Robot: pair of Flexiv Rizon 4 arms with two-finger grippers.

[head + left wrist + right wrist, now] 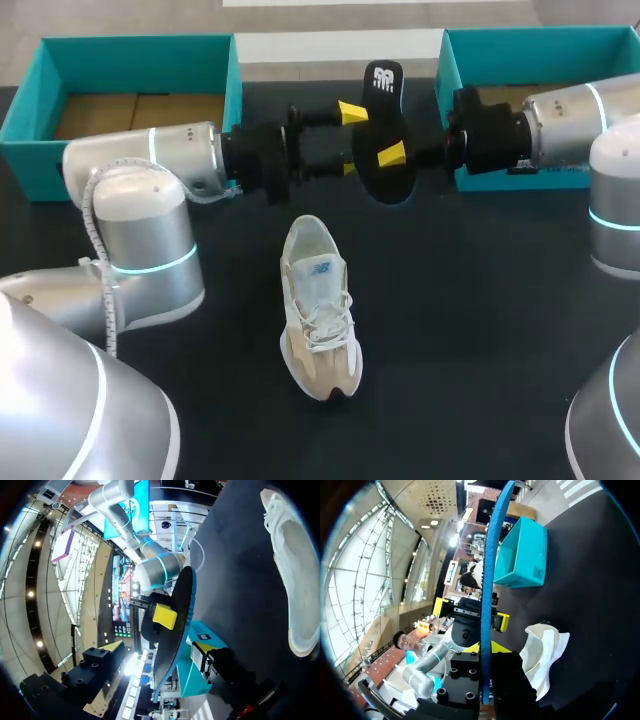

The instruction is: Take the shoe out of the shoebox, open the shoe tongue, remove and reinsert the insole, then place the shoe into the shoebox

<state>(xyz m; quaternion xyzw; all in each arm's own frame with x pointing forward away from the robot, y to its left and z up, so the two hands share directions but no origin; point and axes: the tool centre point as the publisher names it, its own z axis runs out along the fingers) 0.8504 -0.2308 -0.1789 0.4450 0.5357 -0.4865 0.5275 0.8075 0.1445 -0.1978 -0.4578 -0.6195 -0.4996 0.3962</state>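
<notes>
The black insole with a blue underside hangs in the air over the back of the table, between my two arms. My right gripper is shut on its lower half; one yellow tip presses on its black face. My left gripper is open, and its yellow tips stand wide apart on either side of the insole without touching it. The white and beige shoe lies on the table nearer the front, toe toward me; it also shows as the shoe beside the left gripper.
A teal shoebox part stands at the back left behind my left arm. Another teal box part stands at the back right under my right arm. The dark table lies bare around the shoe.
</notes>
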